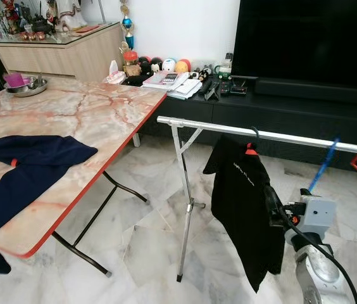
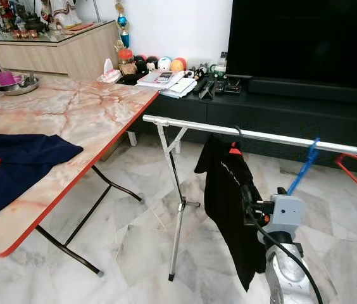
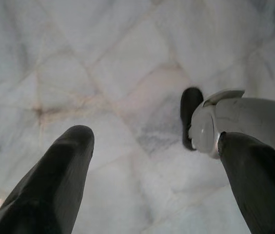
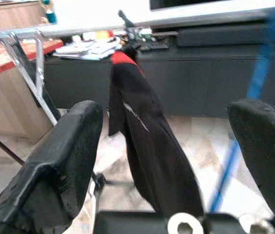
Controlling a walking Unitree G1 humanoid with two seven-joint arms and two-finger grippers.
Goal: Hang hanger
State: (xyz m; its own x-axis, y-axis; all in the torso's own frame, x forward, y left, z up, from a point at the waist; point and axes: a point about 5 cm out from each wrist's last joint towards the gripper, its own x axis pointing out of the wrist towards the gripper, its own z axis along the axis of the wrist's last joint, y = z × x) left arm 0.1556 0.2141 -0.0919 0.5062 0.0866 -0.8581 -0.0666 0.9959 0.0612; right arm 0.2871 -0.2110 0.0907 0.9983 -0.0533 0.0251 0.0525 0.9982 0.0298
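- Since the black shirt on its hanger already hooks the rail, the right claw, wide apart just beside the cloth, should back off straight without snagging it.
- Head views show the worktop and a navy garment.
- Left claw hangs wide over the floor.

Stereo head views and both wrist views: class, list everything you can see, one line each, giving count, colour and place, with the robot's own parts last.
Rail: one, silver, on a stand over the marble floor.
Black shirt: one, on a hanger hooked over the rail.
Blue hanger: one, on the rail, further right.
Table: one, pink marble top, red edge, left.
Navy garment: one, on the table's near end.
Metal bowl: one, table's far corner.
Television: one, black, against the wall.
Right gripper: open, facing the shirt.
Left gripper: open, over the floor.
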